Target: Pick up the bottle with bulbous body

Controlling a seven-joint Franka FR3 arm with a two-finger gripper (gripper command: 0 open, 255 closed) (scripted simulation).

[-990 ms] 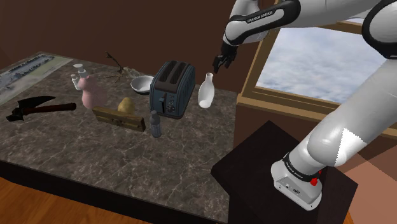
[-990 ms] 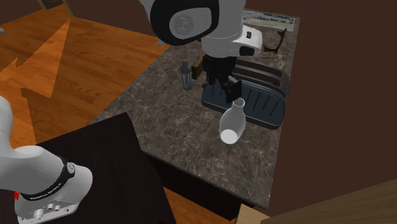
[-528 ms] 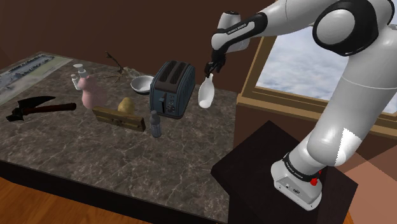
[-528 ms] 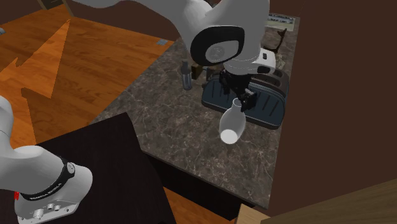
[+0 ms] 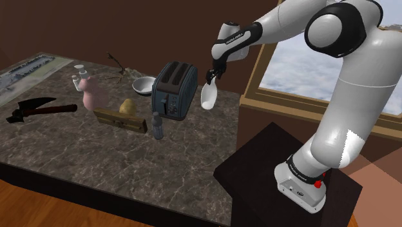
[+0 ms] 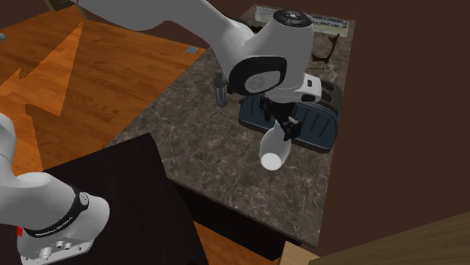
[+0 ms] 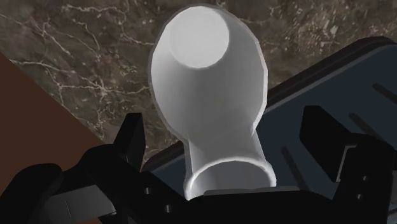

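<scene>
- White bottle [image 7: 210, 95] standing on the veined counter [image 7: 83, 51], neck right between the fingers of the pincer [image 7: 226, 124], bulb below it.
- Spread wide, fingers clear of the neck on either side; approach done, nothing clamped, squeeze and lift left to do.
- Wrist view catching those gaps; shoulder view adding the toaster [image 5: 172, 90] just beside the pincer.

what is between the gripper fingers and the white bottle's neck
Nothing. In the wrist view the gripper straddles the white bottle at its neck, open fingers clear of it on both sides; only the counter and toaster show in the gaps.
</scene>
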